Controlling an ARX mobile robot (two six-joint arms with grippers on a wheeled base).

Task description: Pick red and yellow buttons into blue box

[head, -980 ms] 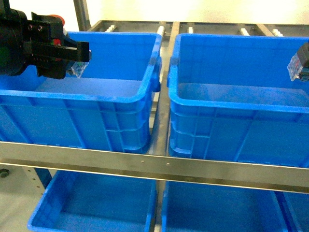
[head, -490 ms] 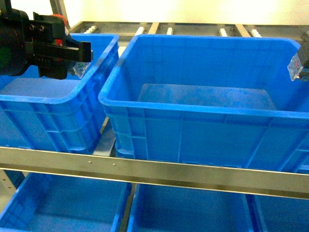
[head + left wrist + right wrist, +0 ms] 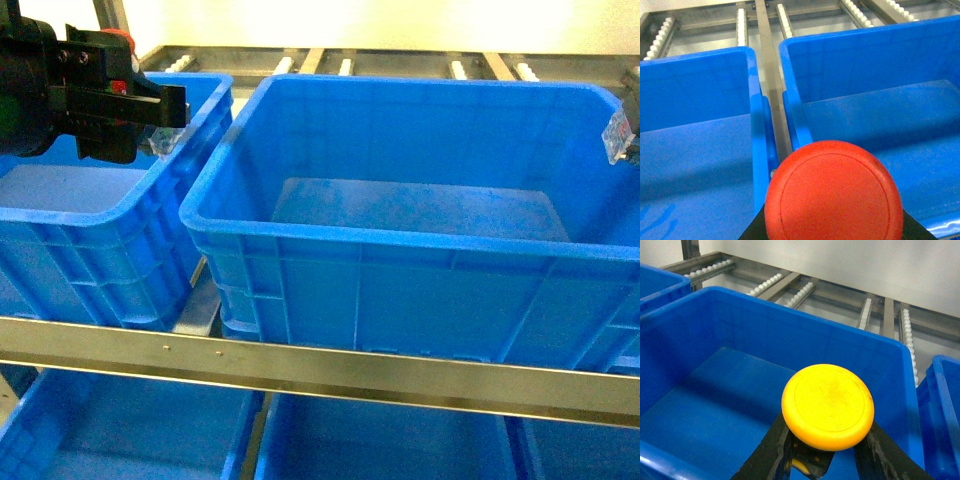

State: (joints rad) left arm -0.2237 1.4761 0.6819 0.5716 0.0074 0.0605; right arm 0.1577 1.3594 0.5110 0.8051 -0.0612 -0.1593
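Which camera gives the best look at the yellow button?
The right wrist view: the yellow button fills the foreground, cap up, pinched in the right tool over a blue box. The head view shows only its clear base at the right edge. The left wrist view shows none of it.

Metal roller-rail rack [image 3: 330, 365], large blue box [image 3: 400, 270] on its rollers, second blue crate [image 3: 90, 240] just beside it

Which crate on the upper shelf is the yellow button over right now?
The big centre crate; the yellow button hangs above its floor, not the left crate.
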